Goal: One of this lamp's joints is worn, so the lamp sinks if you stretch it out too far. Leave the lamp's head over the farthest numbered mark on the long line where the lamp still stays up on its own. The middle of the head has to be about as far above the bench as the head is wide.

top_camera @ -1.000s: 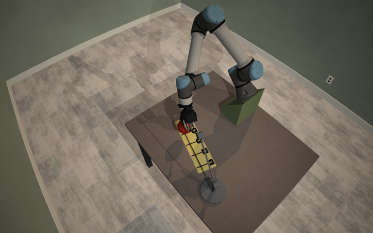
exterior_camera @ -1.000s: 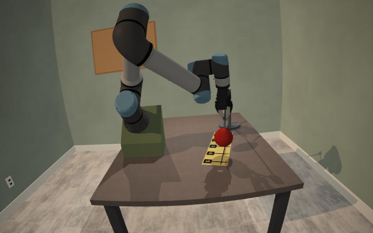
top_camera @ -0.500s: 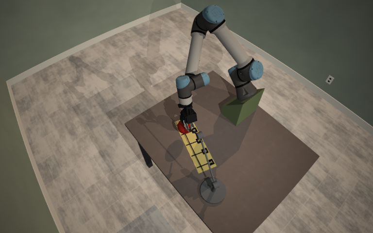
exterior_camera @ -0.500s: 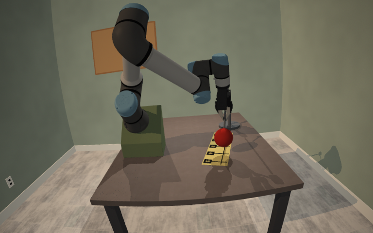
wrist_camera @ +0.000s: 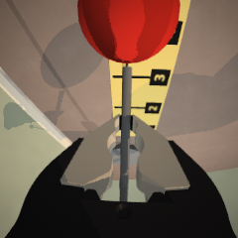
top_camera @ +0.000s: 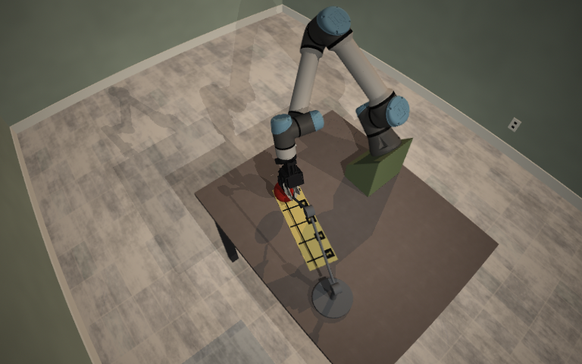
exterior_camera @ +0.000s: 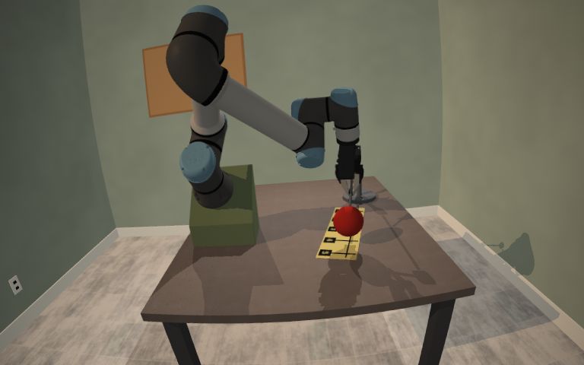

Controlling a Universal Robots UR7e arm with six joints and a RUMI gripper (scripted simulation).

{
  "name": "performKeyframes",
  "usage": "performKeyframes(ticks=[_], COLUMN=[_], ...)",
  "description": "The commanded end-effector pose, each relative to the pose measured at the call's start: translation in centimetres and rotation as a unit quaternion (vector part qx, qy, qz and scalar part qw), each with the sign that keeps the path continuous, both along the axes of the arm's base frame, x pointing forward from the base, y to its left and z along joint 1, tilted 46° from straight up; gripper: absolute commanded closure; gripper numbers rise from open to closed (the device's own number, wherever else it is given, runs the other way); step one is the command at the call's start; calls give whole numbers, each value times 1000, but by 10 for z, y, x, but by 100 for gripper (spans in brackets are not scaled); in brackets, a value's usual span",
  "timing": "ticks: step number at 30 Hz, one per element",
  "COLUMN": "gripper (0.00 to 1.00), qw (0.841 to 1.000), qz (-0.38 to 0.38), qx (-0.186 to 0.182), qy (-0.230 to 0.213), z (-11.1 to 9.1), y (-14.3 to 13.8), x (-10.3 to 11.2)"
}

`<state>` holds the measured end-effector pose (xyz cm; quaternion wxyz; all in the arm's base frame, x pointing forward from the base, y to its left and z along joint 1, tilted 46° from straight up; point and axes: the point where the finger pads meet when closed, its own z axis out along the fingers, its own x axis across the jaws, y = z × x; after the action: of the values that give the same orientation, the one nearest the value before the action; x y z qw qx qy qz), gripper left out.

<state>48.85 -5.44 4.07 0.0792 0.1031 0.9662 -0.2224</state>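
Observation:
The lamp has a round grey base (top_camera: 331, 297) near the bench's front edge, two thin grey arm rods with a grey elbow joint (top_camera: 309, 210), and a red ball head (exterior_camera: 348, 220). The head hangs above the far end of the yellow numbered strip (top_camera: 305, 229). In the wrist view the head (wrist_camera: 128, 29) covers the marks beyond 3; marks 2 and 3 show below it. My gripper (wrist_camera: 126, 116) is shut on the lamp's thin arm rod (wrist_camera: 126, 94) just behind the head. It also shows in the top and exterior views (top_camera: 292, 189) (exterior_camera: 350, 182), pointing straight down.
A green block (top_camera: 377, 164) carries the arm's base at the bench's back corner. The strip (exterior_camera: 340, 236) runs down the bench's middle. An orange panel (exterior_camera: 172, 81) hangs on the back wall.

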Motion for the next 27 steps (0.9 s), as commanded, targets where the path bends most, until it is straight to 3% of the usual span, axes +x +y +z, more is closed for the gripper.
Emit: performKeyframes(ticks=[1,11,27], gripper=[100,100,100], qw=[1000,1000,1000], qz=[-1,-1,-1], qx=[-3,-3,-3], qy=[-1,-2,-2], z=[9,18,22], y=[-14,-34,-40], x=[-4,-10,-11])
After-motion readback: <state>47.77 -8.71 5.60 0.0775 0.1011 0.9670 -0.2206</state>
